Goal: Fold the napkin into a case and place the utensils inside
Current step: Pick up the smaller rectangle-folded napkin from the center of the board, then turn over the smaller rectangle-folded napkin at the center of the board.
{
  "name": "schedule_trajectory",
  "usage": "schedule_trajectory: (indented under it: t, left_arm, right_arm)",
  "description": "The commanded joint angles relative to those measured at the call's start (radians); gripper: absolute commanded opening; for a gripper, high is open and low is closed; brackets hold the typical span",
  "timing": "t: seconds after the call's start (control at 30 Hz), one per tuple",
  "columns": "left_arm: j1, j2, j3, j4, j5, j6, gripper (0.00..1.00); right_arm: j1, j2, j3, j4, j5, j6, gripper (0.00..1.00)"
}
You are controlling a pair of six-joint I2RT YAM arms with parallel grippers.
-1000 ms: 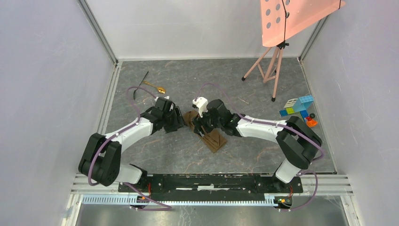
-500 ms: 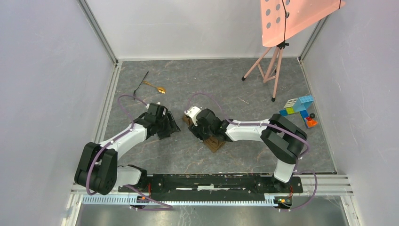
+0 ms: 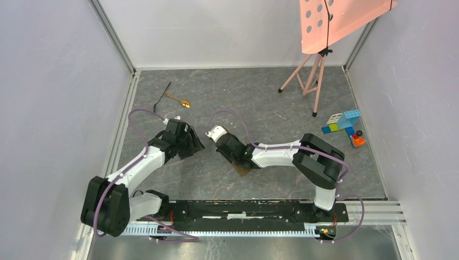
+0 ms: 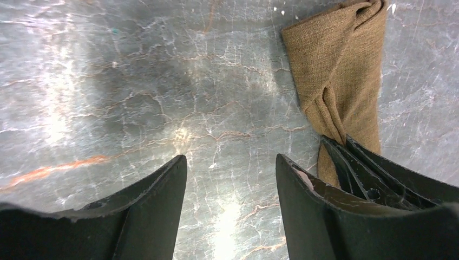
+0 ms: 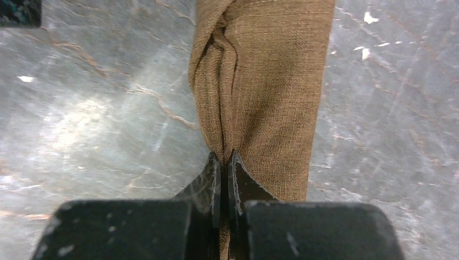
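Grey marbled stone pattern covers the table (image 3: pixel 260 97), and at the upper left of the top view the two utensils lie on it. These are a thin black utensil (image 3: pixel 162 97) and, just beside it to the right, a small gold spoon (image 3: pixel 179 101) with its bowl pointing right. Both are well apart from the cloth. Below them, left of the centre, the left gripper (image 4: pixel 231 165) hangs low over bare table. Its two dark fingers are spread wide, with nothing between them, and only the shiny surface shows in the gap. In the left wrist view the brown napkin (image 4: pixel 338 70) lies at the upper right as a narrow folded band of coarse weave, with a twisted pleat near its lower end. It is near the left fingers but does not touch them. Near the centre of the top view the right gripper (image 5: pixel 223 158) comes down onto this napkin and covers most of it, so only a brown corner shows under the arm. In the right wrist view its fingers are pressed together and pinch a raised fold of the cloth, while the rest of the band lies flat on the table, running away from the fingertips. At the upper right a pink tripod stand (image 3: pixel 314 76) carries a pink perforated board (image 3: pixel 346 16). At the right edge sits a small pile of coloured toy blocks (image 3: pixel 342 123).
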Motion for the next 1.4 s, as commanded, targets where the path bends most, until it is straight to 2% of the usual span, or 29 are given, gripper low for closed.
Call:
schedule_trajectory:
  t: [0.0, 0.07, 0.13, 0.23, 0.27, 0.37, 0.43, 0.57, 0.67, 0.73, 0.77, 0.83, 0.9, 1.0, 1.1, 1.13, 1.27, 1.37]
  left_arm:
    - [0.005, -0.121, 0.017, -0.069, -0.122, -0.004, 0.68]
    - [0.005, -0.179, 0.032, -0.112, -0.172, 0.017, 0.68]
    - [0.005, -0.231, 0.052, -0.152, -0.213, 0.034, 0.68]
    - [0.005, -0.29, 0.08, -0.196, -0.24, 0.046, 0.68]
    - [0.006, -0.306, 0.09, -0.209, -0.245, 0.048, 0.68]
    - [0.005, -0.339, 0.123, -0.244, -0.241, 0.053, 0.68]
    - [0.005, -0.35, 0.141, -0.255, -0.231, 0.056, 0.68]
    - [0.005, -0.354, 0.156, -0.27, -0.212, 0.067, 0.68]
    - [0.006, -0.345, 0.151, -0.265, -0.184, 0.073, 0.68]
    - [0.005, -0.325, 0.143, -0.232, -0.128, 0.085, 0.69]
    - [0.005, -0.303, 0.141, -0.216, -0.092, 0.092, 0.69]
    - [0.004, -0.244, 0.142, -0.176, 0.007, 0.099, 0.69]
    - [0.005, -0.168, 0.15, -0.127, 0.132, 0.101, 0.7]
    - [0.005, -0.066, 0.156, -0.038, 0.271, 0.074, 0.69]
    - [0.005, -0.006, 0.153, 0.038, 0.296, 0.04, 0.68]
    - [0.005, 0.014, 0.155, 0.059, 0.298, 0.031, 0.68]
    - [0.005, 0.118, 0.171, 0.135, 0.337, 0.002, 0.67]
    - [0.006, 0.189, 0.17, 0.201, 0.353, -0.026, 0.66]
  right_arm:
    - [-0.02, -0.081, 0.069, -0.022, -0.207, 0.144, 0.0]
    - [-0.07, -0.137, 0.034, 0.052, -0.49, 0.298, 0.0]
    - [-0.112, -0.158, -0.022, 0.203, -0.691, 0.47, 0.0]
    - [-0.145, -0.14, -0.106, 0.417, -0.862, 0.712, 0.0]
    - [-0.151, -0.124, -0.154, 0.547, -0.907, 0.798, 0.0]
    - [-0.168, -0.037, -0.263, 0.897, -0.973, 1.066, 0.0]
    - [-0.177, 0.029, -0.306, 1.089, -0.979, 1.181, 0.0]
    - [-0.211, 0.149, -0.345, 1.289, -0.991, 1.258, 0.0]
    - [-0.246, 0.182, -0.383, 1.308, -1.004, 1.227, 0.0]
    - [-0.272, 0.187, -0.402, 1.272, -1.022, 1.177, 0.02]
    - [-0.286, 0.188, -0.407, 1.236, -1.033, 1.147, 0.05]
    - [-0.322, 0.188, -0.418, 1.184, -1.062, 1.083, 0.14]
    - [-0.368, 0.163, -0.423, 1.092, -1.102, 0.987, 0.29]
    - [-0.427, 0.036, -0.397, 0.778, -1.128, 0.697, 0.48]
    - [-0.419, -0.142, -0.305, 0.284, -0.989, 0.351, 0.62]
    - [-0.404, -0.193, -0.279, 0.177, -0.955, 0.288, 0.64]
    - [-0.299, -0.329, -0.228, -0.02, -0.812, 0.168, 0.65]
    - [-0.203, -0.343, -0.237, 0.0, -0.834, 0.214, 0.54]
